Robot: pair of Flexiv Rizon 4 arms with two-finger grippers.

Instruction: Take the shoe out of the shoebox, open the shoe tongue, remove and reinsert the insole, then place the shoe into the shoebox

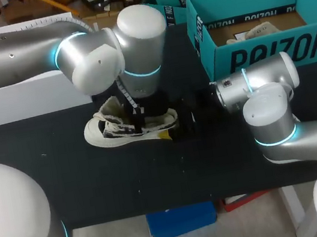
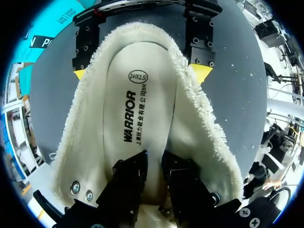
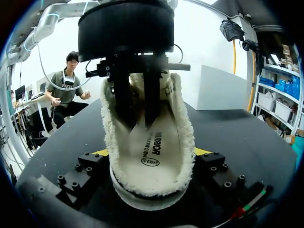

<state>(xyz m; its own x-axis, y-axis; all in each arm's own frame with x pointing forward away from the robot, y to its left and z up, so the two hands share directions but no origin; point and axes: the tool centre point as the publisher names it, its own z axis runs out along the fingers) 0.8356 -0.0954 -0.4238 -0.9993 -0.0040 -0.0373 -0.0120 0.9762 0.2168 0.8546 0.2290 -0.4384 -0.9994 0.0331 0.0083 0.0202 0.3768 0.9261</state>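
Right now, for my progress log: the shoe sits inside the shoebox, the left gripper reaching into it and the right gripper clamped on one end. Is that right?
No: the head view shows the shoe on the black table, beside the shoebox, not inside it. The rest holds: the left gripper reaches into it and the right gripper is clamped on one end.

Head view: from above and behind me, looking down on the whole surface (image 1: 66, 182). Left wrist view: very near, facing down past my left end effector (image 2: 153, 160) into the shoe (image 2: 202, 126). Right wrist view: low over the surface, very near, facing along the shoe's length across my right end effector (image 3: 152, 152). All three views share the shoe, and each wrist view shows the other arm's end effector.
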